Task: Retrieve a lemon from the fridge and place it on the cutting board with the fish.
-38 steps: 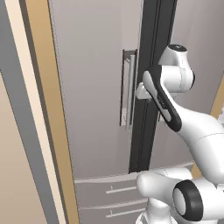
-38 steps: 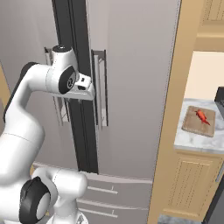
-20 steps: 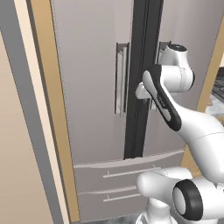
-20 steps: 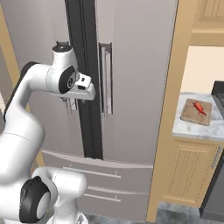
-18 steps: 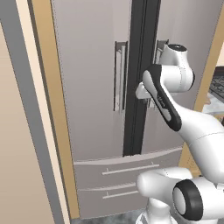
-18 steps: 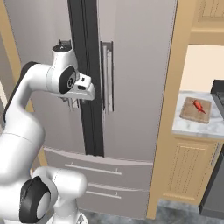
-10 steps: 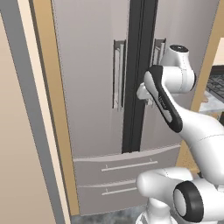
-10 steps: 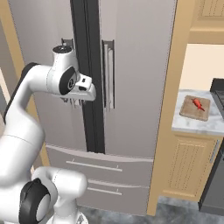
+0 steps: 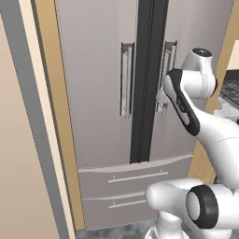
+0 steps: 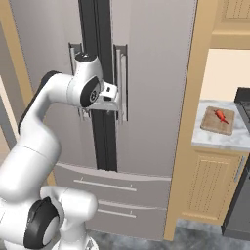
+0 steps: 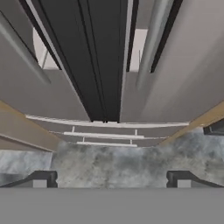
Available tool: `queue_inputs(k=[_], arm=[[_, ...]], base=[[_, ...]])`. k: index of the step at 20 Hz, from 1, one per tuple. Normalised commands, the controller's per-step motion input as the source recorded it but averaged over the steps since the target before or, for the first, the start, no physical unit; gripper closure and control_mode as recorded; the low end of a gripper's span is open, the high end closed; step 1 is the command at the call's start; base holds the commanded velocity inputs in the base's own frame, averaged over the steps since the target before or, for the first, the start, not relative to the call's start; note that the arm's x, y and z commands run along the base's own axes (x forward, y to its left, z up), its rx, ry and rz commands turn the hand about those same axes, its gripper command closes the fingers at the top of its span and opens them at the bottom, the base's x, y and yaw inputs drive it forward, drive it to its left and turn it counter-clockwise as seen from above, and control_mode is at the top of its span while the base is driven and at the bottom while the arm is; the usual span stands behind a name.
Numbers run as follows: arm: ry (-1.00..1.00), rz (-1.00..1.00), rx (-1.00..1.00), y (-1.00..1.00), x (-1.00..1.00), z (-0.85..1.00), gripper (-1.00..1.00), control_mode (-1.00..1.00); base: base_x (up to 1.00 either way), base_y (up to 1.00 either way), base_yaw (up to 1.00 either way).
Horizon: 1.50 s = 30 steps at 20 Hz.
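Note:
The grey steel fridge (image 9: 98, 93) (image 10: 156, 73) (image 11: 183, 78) stands with both doors shut, so the lemon is hidden. My gripper (image 10: 110, 100) (image 9: 161, 100) (image 11: 111, 179) hovers in front of the black seam between the doors, just left of the right door's bar handle (image 10: 122, 83) (image 9: 168, 60) (image 11: 153, 39). Its fingertips (image 11: 41, 179) stand wide apart and open, with nothing between them. On the counter to the right lies the brown cutting board (image 10: 215, 126) with the reddish fish (image 10: 221, 116) on it.
Tan wooden panels flank the fridge (image 9: 51, 116) (image 10: 188, 146). Two drawers (image 10: 112, 188) sit under the doors. The marble counter (image 10: 215, 139) tops a cabinet door (image 10: 210, 185), and a dark stove (image 10: 242, 102) borders it on the right. The left door handle (image 9: 125, 79) is left of the seam.
The whole picture has shifted slightly as the base drove, and the fridge now sits more centred. The arm keeps about the same pose at the door seam, with its jaws open.

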Motion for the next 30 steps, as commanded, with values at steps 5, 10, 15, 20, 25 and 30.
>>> queue_inputs(k=[5, 10, 15, 20, 25, 30], arm=[[-0.22, 0.02, -0.11, -0.22, 0.61, 0.02, -1.00, -1.00], [-0.21, 0.04, 0.00, -0.03, 0.47, 0.01, -1.00, -1.00], [-0.05, -0.01, 0.00, -0.26, 0.55, 0.00, -1.00, -1.00], [0.00, 0.00, 0.01, -0.10, 0.30, 0.02, -1.00, -1.00], [0.00, -0.02, 0.13, -0.26, 0.38, 0.00, -1.00, -1.00], [-0.05, -0.02, 0.07, -0.11, 0.36, 0.00, -1.00, -1.00]], base=[[0.00, 0.00, 0.00], [0.00, 0.00, 0.00], [0.00, 0.00, 0.00], [0.00, 0.00, 0.00], [0.00, 0.00, 0.00], [0.00, 0.00, 0.00]])
